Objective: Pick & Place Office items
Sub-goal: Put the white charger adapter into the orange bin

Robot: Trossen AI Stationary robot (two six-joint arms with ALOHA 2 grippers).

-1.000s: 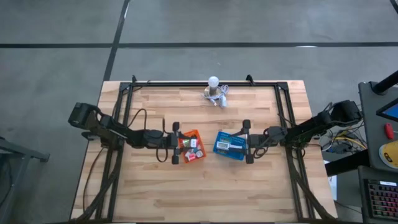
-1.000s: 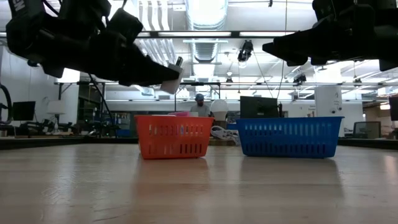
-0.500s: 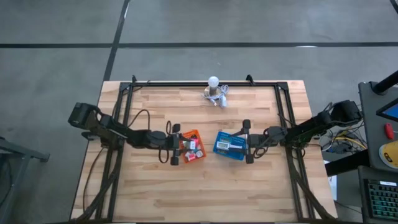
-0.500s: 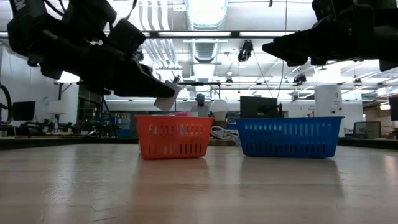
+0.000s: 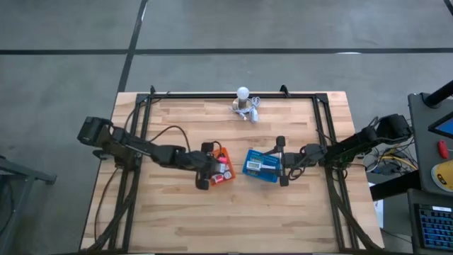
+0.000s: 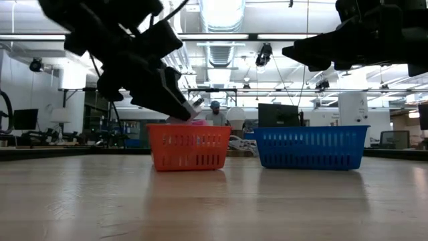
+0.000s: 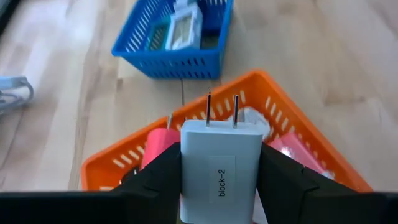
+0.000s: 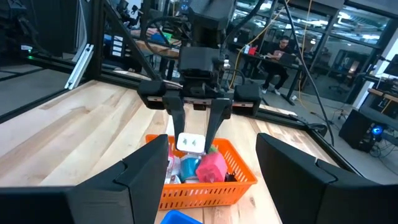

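White plug block marked "block-2", prongs pointing away from the wrist, pinched in left pincer just over the orange tray. Pink and white items lie inside the tray. Blue tray just beside it holds white pieces. Right pincer spread, empty, above blue tray's right edge. Wooden worktop underneath.

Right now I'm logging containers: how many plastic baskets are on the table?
2: the orange basket under the left gripper, and the blue basket beside it, by the right gripper.
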